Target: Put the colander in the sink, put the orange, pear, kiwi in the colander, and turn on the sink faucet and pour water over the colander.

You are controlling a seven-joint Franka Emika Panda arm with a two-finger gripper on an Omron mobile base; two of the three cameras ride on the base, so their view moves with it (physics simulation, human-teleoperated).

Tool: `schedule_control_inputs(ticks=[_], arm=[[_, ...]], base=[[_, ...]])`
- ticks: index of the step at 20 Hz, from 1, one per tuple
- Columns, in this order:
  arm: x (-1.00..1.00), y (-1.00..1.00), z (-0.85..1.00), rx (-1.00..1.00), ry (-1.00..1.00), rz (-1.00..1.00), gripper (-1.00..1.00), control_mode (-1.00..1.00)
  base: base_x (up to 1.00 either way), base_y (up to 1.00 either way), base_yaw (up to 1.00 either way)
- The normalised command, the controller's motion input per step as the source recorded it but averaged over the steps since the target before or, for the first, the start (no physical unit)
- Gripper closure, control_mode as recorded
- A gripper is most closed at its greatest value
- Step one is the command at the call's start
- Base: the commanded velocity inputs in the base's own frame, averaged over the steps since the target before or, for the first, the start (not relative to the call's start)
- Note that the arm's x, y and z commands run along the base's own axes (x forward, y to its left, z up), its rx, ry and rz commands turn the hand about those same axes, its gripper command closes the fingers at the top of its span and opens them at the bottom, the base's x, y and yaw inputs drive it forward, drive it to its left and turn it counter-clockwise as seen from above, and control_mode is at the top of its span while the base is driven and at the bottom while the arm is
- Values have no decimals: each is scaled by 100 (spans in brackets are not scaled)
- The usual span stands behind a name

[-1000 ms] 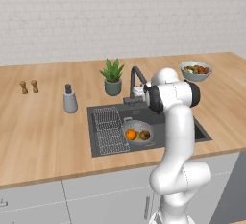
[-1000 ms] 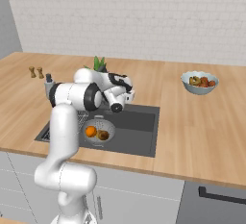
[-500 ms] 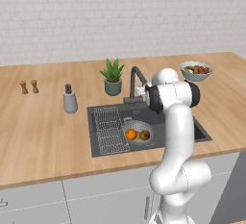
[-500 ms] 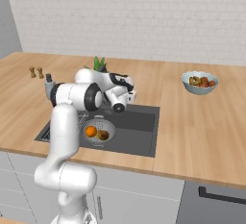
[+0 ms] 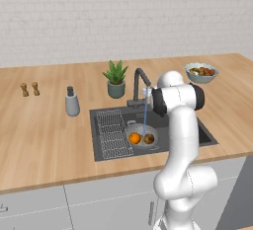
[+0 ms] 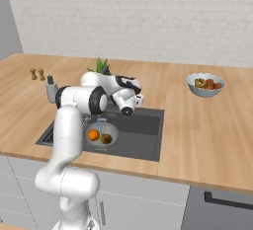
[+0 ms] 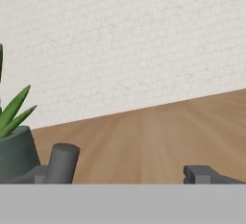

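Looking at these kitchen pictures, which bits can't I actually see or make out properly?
- The pear: inside the colander, only the orange and kiwi are distinguishable; too small in both base views.
- The sink faucet lever: the white arm hides it in both base views.
- The sink, right part: behind the arm in the left base view.
- The potted plant: cut off by the hand view's edge.

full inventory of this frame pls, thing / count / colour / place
sink: 1, dark grey, set in counter
colander: 1, grey, in sink
orange: 1, orange, in colander
kiwi: 1, brown, in colander
sink faucet: 1, dark grey, behind sink
water: 1 stream, pale blue, falling into colander
plant: 1, green, left of faucet
fruit bowl: 1, pale blue, right counter
dispenser: 1, grey, left of sink
shakers: 2, brown, far left
gripper: 1, dark, open, by faucet
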Motion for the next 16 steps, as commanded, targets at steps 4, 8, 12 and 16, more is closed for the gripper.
schedule_control_inputs(ticks=[4,8,12,16], arm=[[0,-63,0,4,2,0,-100,-100],[0,-55,0,1,4,0,-100,-100],[0,-39,0,0,2,0,-100,-100],[0,0,0,0,0,0,-100,-100]], base=[[0,0,0],[0,0,0],[0,0,0],[0,0,0]])
